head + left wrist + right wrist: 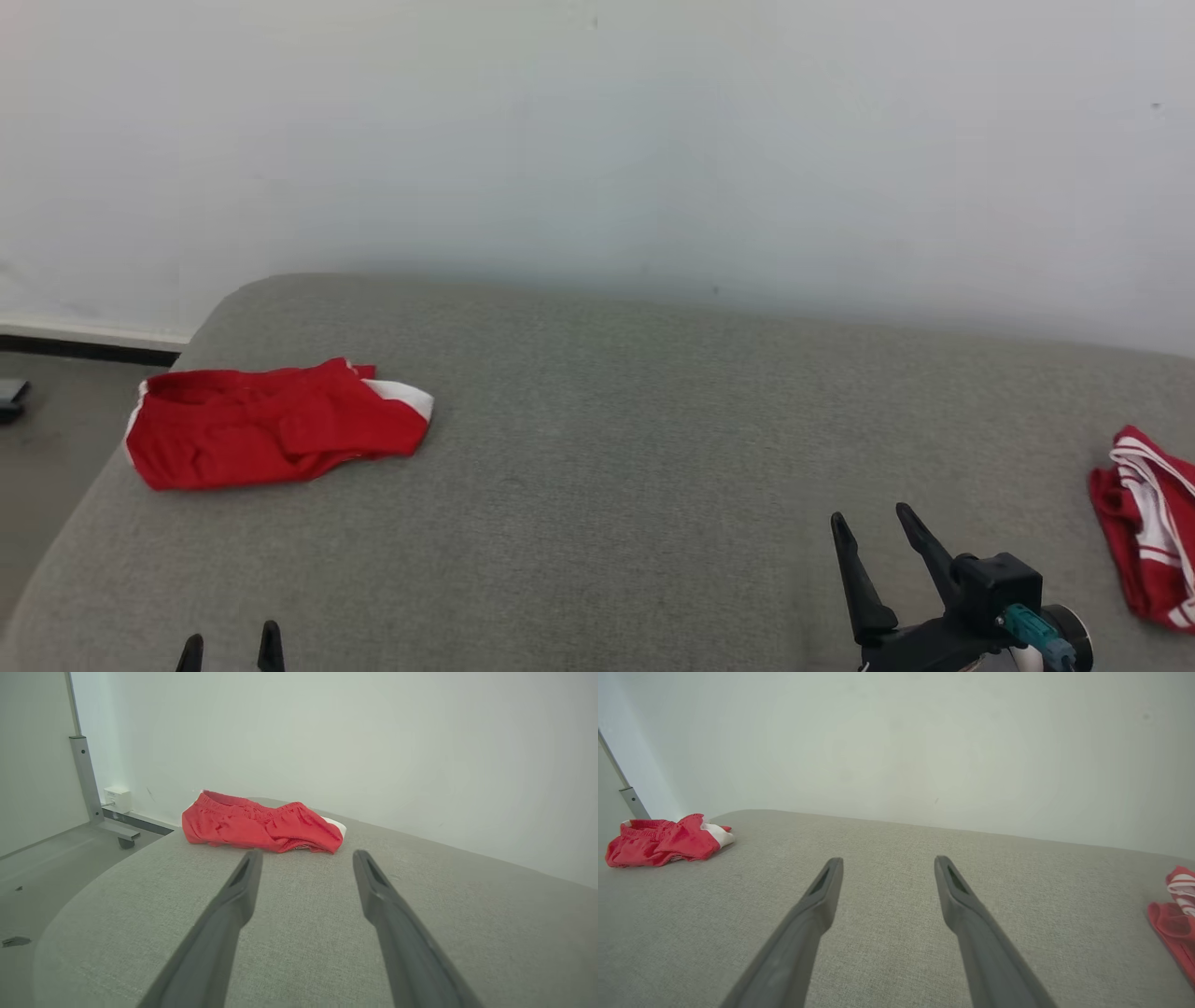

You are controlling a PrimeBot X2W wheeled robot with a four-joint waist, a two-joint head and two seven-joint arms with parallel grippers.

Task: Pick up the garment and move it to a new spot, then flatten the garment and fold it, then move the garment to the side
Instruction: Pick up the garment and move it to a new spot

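Around: a pale wall (597, 140) rises right behind the grey cloth-covered counter (607, 448). Off its left end lies bare floor (47, 448) with a grey metal stand leg (86, 779), a small white box (117, 799) at the wall's foot and a dark object (11, 397) I cannot identify.
In the way: nothing lies between either tool and the cloth.
Edges: the counter's left end is rounded. The red garment (271, 425) sits close to that rim, and the striped red garment (1144, 523) runs off the head view's right border.
Open room: a wide bare stretch of counter lies between the two garments.
Left tool (231, 642): fingers spread, holding nothing, low over the near left of the counter.
Right tool (870, 515): fingers spread, holding nothing, over the near right.
Garment to tool: the red garment, rumpled with a white patch at one end, lies ahead of the left tool, apart from its tips. The striped one lies right of the right tool, apart. I cannot tell which one the task means.
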